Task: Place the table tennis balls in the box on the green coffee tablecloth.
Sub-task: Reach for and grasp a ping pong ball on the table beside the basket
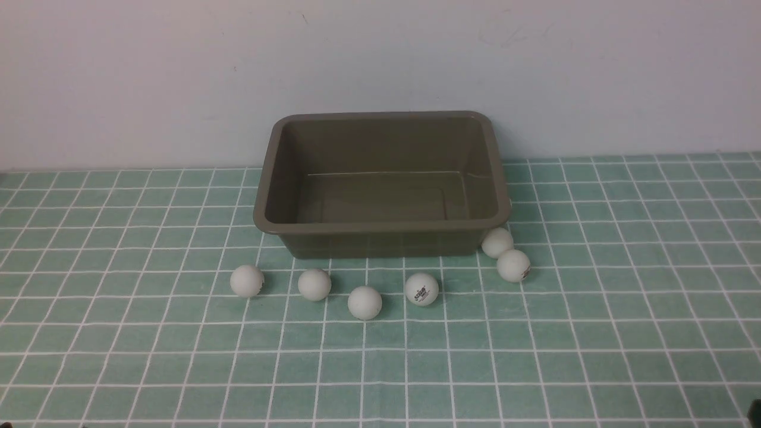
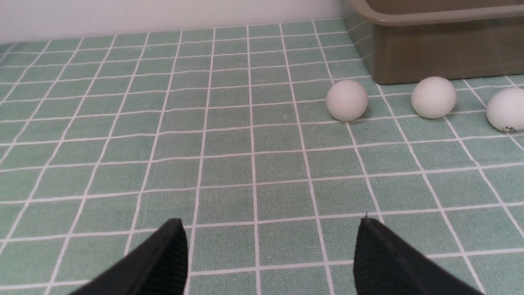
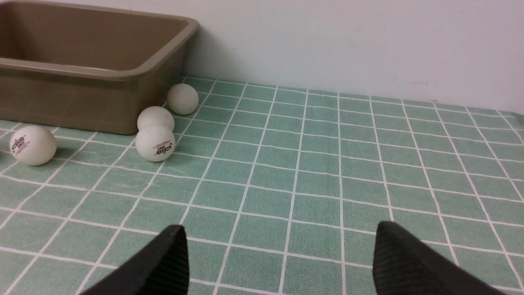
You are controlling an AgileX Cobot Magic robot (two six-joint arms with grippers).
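The olive-brown box stands empty at the back middle of the green grid tablecloth. Several white balls lie on the cloth in front of it: a row from the leftmost ball to a logo ball, and two by the box's right front corner. My left gripper is open and empty, low over the cloth, short of the leftmost ball. My right gripper is open and empty, short of a logo ball. Only the gripper tips show in the front view.
A pale wall runs right behind the box. In the right wrist view one more ball lies beside the box's right wall, near the wall. Cloth stretches to both sides of the box.
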